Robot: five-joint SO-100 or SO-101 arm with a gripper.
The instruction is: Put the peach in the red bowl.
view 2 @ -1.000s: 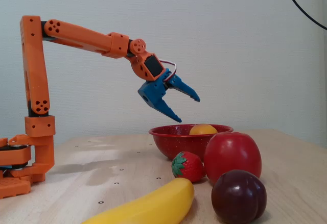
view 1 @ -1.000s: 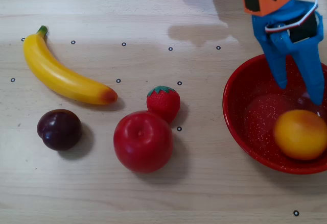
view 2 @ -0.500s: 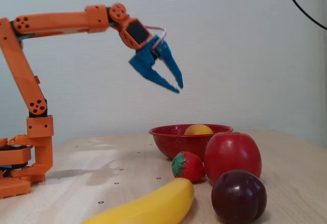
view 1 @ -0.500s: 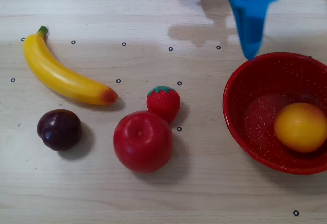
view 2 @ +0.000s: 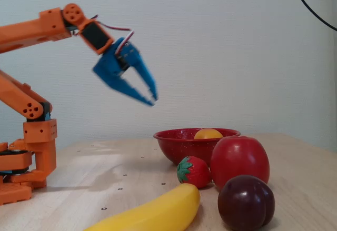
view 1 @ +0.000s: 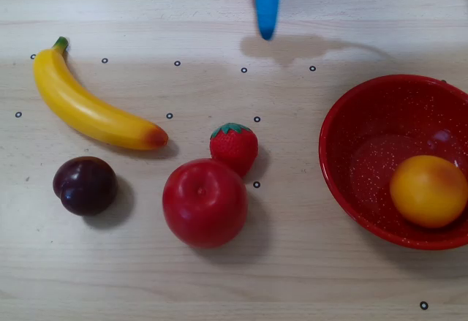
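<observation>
The peach (view 1: 428,191), yellow-orange with a reddish blush, lies inside the red bowl (view 1: 330,153) at the right of the overhead view, toward the bowl's near right side. In the fixed view only the peach's top (view 2: 208,133) peeks over the bowl's rim (view 2: 179,142). My blue gripper (view 2: 154,100) hangs high in the air, left of the bowl and well clear of it, its fingers drawn together with nothing between them. Only its tip (view 1: 267,33) shows at the top edge of the overhead view.
A banana (view 1: 91,109), a dark plum (view 1: 85,185), a big red apple (view 1: 204,202) and a strawberry (view 1: 234,147) lie on the wooden table left of the bowl. The orange arm base (view 2: 26,162) stands at the far left of the fixed view.
The gripper let go of the peach over the bowl, rose, shut, and swung away to the left in both views. The peach stays in the bowl, barely shifted.
</observation>
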